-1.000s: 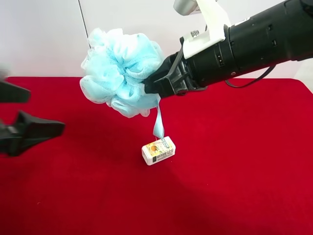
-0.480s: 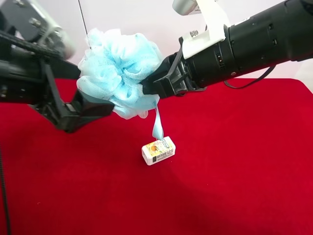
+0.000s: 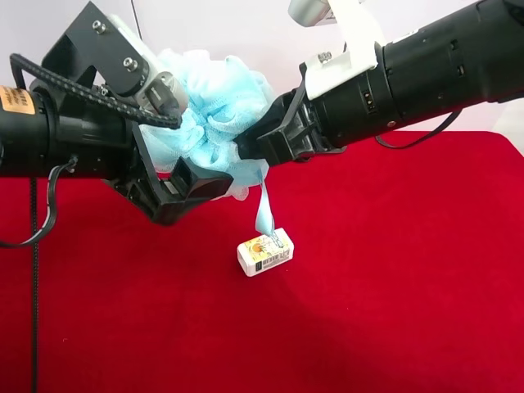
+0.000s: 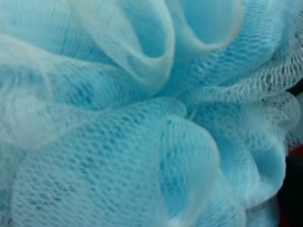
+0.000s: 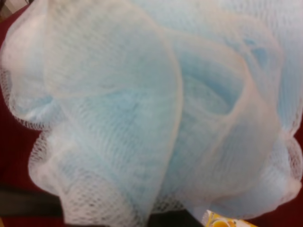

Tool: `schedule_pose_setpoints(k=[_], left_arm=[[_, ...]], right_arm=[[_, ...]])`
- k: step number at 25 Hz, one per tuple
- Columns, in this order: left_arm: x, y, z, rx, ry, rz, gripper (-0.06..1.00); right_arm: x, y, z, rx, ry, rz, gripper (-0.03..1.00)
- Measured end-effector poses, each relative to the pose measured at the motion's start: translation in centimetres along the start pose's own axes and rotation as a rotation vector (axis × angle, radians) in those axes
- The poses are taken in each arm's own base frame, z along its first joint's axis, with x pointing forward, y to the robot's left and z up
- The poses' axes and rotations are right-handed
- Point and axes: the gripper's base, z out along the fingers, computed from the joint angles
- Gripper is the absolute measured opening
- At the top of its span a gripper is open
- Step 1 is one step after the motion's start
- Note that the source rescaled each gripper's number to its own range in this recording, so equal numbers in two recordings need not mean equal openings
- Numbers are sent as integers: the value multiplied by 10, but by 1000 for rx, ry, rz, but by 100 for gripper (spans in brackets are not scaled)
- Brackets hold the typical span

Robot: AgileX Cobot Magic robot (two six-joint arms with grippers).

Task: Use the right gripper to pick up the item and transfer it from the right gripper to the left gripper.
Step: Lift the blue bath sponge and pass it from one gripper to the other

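The light blue mesh bath pouf [image 3: 219, 102] hangs in the air above the red table, its ribbon loop [image 3: 264, 209] dangling. The right gripper [image 3: 250, 149], on the arm with the white bracket at the exterior high view's right, is shut on the pouf's right side. The left gripper [image 3: 196, 137], on the arm with the yellow-orange label at that view's left, is open, its fingers [image 3: 192, 184] straddling the pouf's left side. The pouf fills the right wrist view [image 5: 151, 109] and the left wrist view [image 4: 142, 118], hiding both grippers' fingertips there.
A small white printed box [image 3: 265, 251] lies on the red tablecloth [image 3: 393, 295] just below the ribbon's end; its corner shows in the right wrist view [image 5: 222, 220]. A white wall stands behind the table.
The left arm has swept in from the exterior high view's left and risen, so its open fingers now reach around the pouf. The right arm and the pouf have stayed still.
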Motion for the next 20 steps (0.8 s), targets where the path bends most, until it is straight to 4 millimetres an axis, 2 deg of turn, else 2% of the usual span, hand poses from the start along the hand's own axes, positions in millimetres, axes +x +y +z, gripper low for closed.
schedule_pose_setpoints(k=[2, 3, 5, 8, 9, 10, 18, 20], left_arm=[[-1, 1, 0, -11, -14, 0, 89], [-2, 1, 0, -15, -20, 0, 80], [-3, 2, 0, -21, -29, 0, 56], [-3, 3, 0, -28, -38, 0, 10], [-3, 3, 0, -28, -38, 0, 4], [-3, 3, 0, -28, -38, 0, 1], [-3, 3, 0, -28, -38, 2, 1], [-3, 3, 0, -28, -38, 2, 1]], right_arm=[[0, 0, 0, 0, 0, 0, 0], [0, 0, 0, 0, 0, 0, 0], [0, 0, 0, 0, 0, 0, 0], [0, 0, 0, 0, 0, 1, 0], [0, 0, 0, -1, -1, 2, 0], [0, 0, 0, 0, -2, 2, 0], [0, 0, 0, 1, -3, 3, 0], [0, 0, 0, 1, -3, 3, 4]])
